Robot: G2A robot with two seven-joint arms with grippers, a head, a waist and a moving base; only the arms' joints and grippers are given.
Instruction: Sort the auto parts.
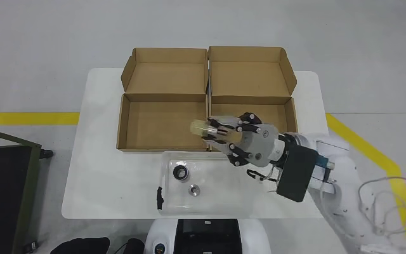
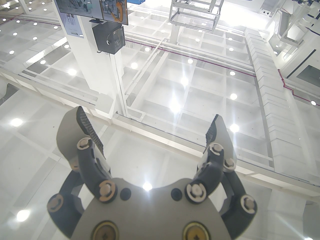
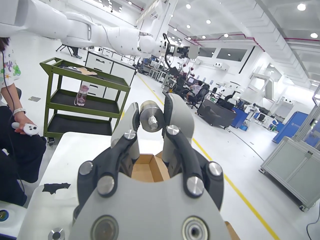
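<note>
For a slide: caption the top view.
Right pincer holds a cylindrical part above the cardboard boxes; two parts lie in the clear tray.

Partly under an arm — right box (image 1: 282, 109), cart (image 1: 18, 190) cut by edge

A white table (image 1: 95, 159) is carrying two open cardboard boxes, side by side and touching. The left box (image 1: 158, 124) and the right box (image 1: 279, 114) are sitting toward its far edge, flaps spread. A clear tray (image 1: 216, 190) is lying along the near edge, just in front of them. A black scrap (image 1: 158, 198) is lying at the tray's near left corner.
</note>
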